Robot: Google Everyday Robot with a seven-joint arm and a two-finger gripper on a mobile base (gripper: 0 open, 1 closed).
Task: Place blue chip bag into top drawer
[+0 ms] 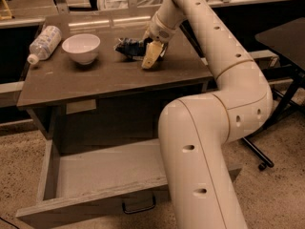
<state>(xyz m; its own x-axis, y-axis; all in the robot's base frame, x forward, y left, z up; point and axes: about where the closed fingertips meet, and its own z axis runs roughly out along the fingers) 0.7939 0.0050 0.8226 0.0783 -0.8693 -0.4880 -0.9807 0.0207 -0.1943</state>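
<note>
The blue chip bag [127, 46] lies crumpled on the brown table top [105, 78], right of the white bowl. My gripper [152, 55] reaches down from the arm to the bag's right end, low over the table and touching or nearly touching the bag. The top drawer [102, 173] is pulled open below the table, its pale inside bare, with the black handle [138, 207] on its front panel. My arm's large elbow hides the drawer's right part.
A white bowl [81, 47] stands left of the bag. A clear plastic bottle [44, 43] lies at the table's far left. An office chair base [259, 154] stands on the floor to the right.
</note>
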